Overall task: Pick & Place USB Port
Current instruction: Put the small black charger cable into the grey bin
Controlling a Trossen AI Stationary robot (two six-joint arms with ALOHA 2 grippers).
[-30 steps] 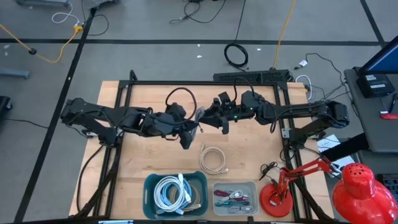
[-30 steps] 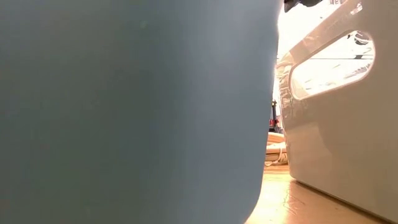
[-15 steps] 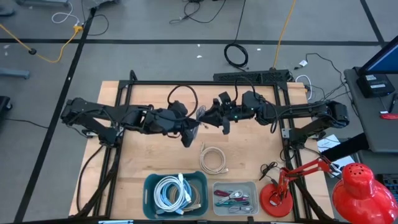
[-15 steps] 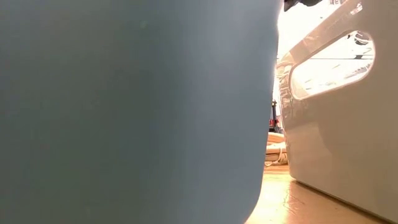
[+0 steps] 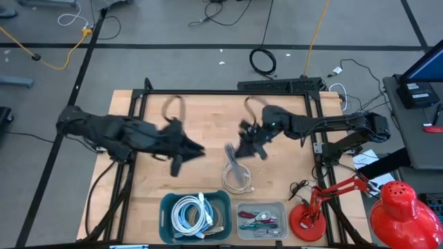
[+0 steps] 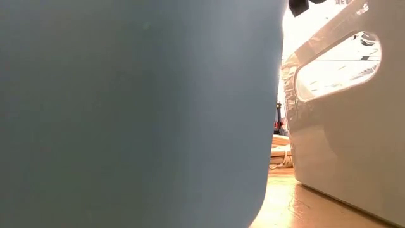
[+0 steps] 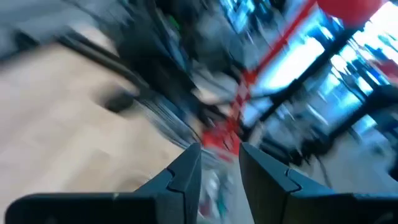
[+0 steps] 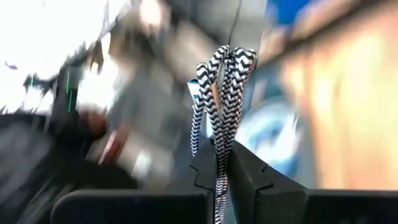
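A black-and-white braided USB cable, folded into a bundle, sticks out of my shut right gripper. In the high view that gripper hovers over the table's middle, just beyond a coiled white cable lying flat on the wood, and the braided cable dangles from it. My left gripper is off to the left of it, open, with nothing between its fingers. The low view shows mostly bin walls. My right gripper pinches the braided cable bundle between its two fingers, several strands together. The looped end of the bundle stands out past the fingertips. The cable is lifted clear of the table; its other end is hidden behind the fingers.
A blue bin of white cables and a grey tray of small parts stand at the near edge. A red desk lamp sits at the near right. Bare wood lies around the white coil.
The two grippers met at the braided cable over the table's middle. My left gripper has since pulled away fast toward the left edge without the cable. My right gripper has swung toward the near edge, carrying the cable along.
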